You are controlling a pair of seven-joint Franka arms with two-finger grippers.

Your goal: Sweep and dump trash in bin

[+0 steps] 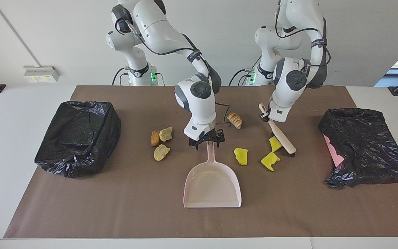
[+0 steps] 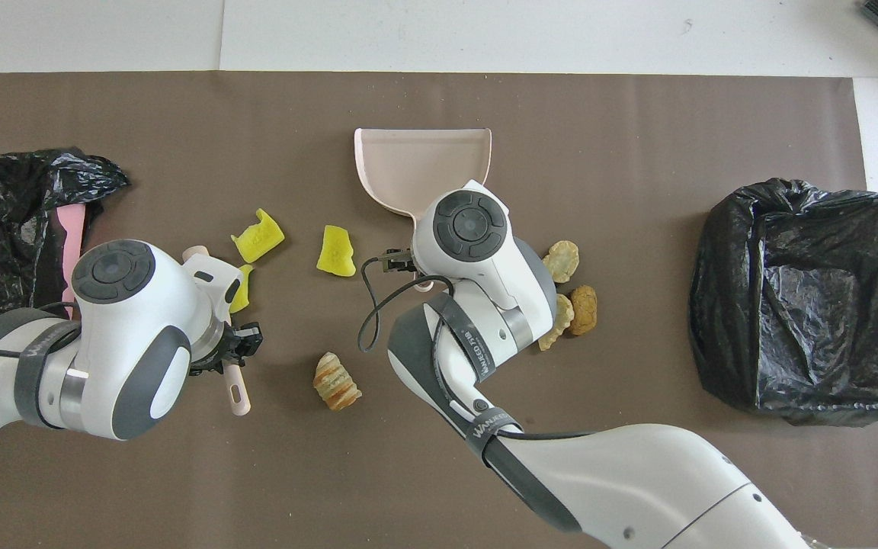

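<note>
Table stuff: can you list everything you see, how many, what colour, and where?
dustpan: one, pale pink, middle of the mat.
brush: one, pale handle, dark bristles, against a yellow scrap.
yellow scraps: three, bright yellow, between the dustpan and the left arm's end.
bread lumps: four, golden-brown; three toward the right arm's end, one nearer the robots.
bins: two, black bags, one at each end.
mat: one, brown.
right gripper: open, over the dustpan handle.
left gripper: shut on the brush.
</note>
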